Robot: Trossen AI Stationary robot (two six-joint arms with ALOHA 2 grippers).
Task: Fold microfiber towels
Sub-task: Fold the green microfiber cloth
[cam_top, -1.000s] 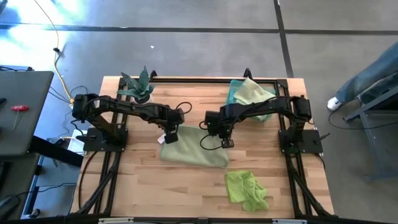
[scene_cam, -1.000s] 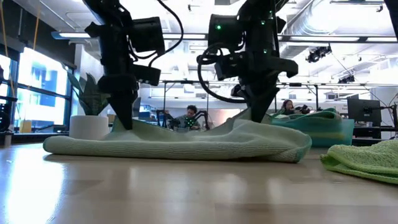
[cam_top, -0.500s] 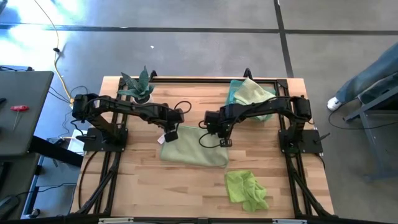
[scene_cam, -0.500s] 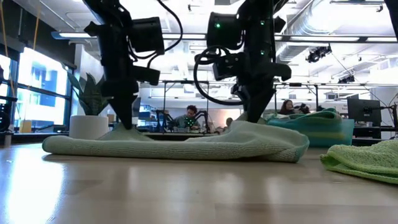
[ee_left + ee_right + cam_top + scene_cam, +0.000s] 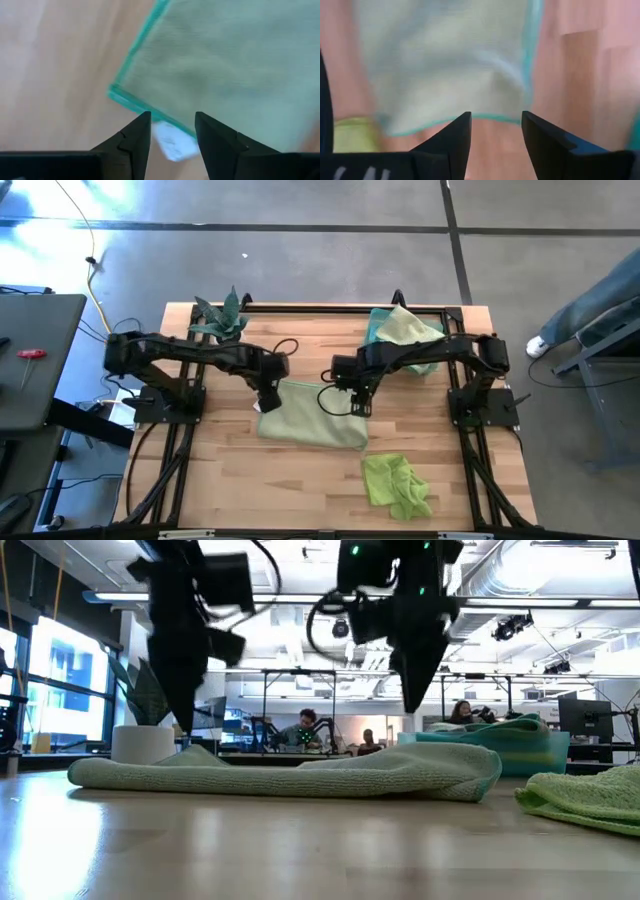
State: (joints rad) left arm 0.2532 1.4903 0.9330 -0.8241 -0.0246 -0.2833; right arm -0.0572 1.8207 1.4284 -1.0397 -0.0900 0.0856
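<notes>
Grippers, yours, left [image 5: 266, 402] and right [image 5: 358, 404], hang unclenched and empty just above the sage towel's [image 5: 312, 424] far corners, which lies folded mid-table, likely because you've just finished laying that fold down.

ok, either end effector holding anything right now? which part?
Nothing is held. Both the left end effector and the right end effector are open above the far edge of the pale green towel, which lies folded on the table.
</notes>
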